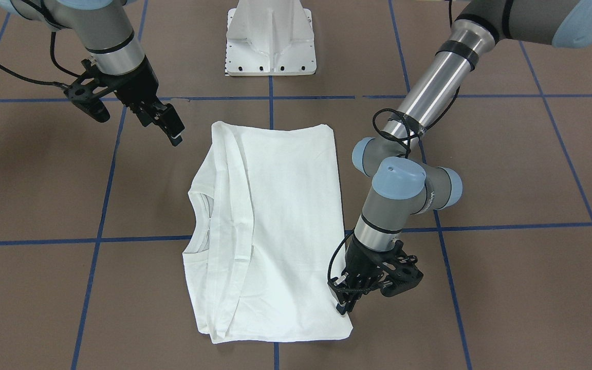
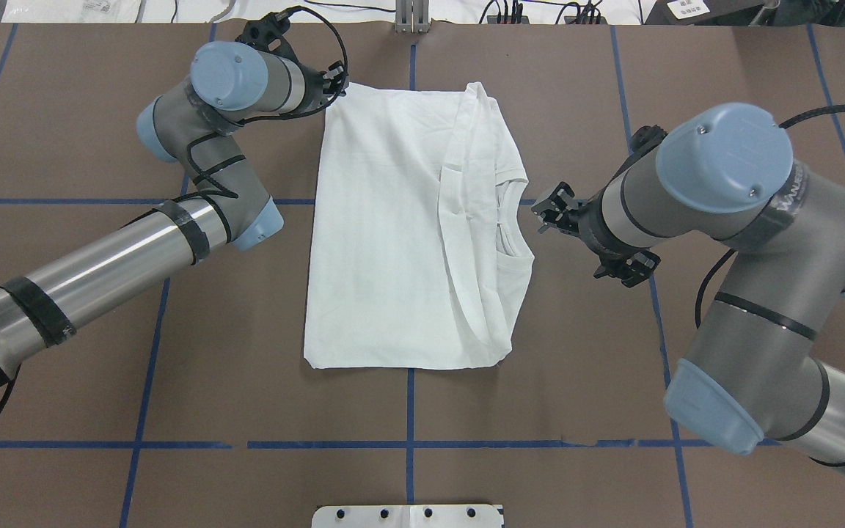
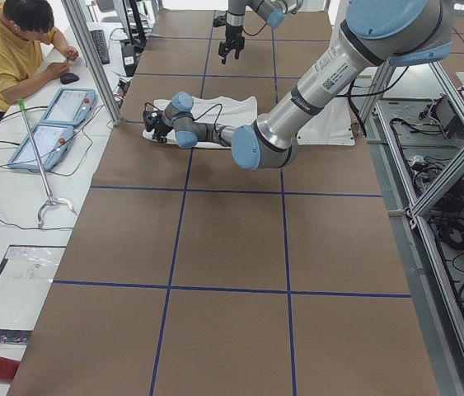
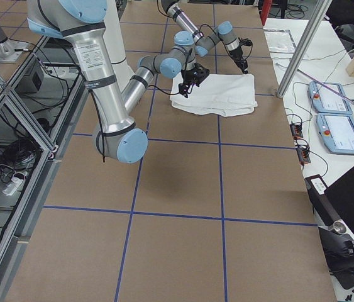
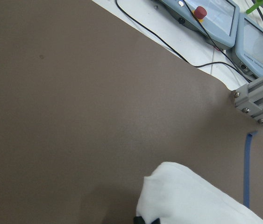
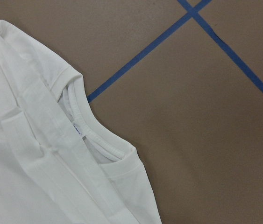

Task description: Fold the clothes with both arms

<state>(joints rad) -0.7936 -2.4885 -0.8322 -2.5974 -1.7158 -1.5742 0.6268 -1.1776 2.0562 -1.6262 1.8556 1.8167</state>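
Observation:
The white T-shirt lies flat on the brown table, its sleeves folded in over the body. Its ribbed collar, with a small label, faces my right side. My left gripper is low at the shirt's far hem corner, its fingers close together and starting to open at the cloth edge. My right gripper hovers above the table just off the collar side. It is open, holds nothing and is clear of the fabric.
The white pedestal base stands at the robot's edge of the table. Blue tape lines grid the brown surface. Beyond the far edge, a seated person and teach pendants are at a side table beside an aluminium post.

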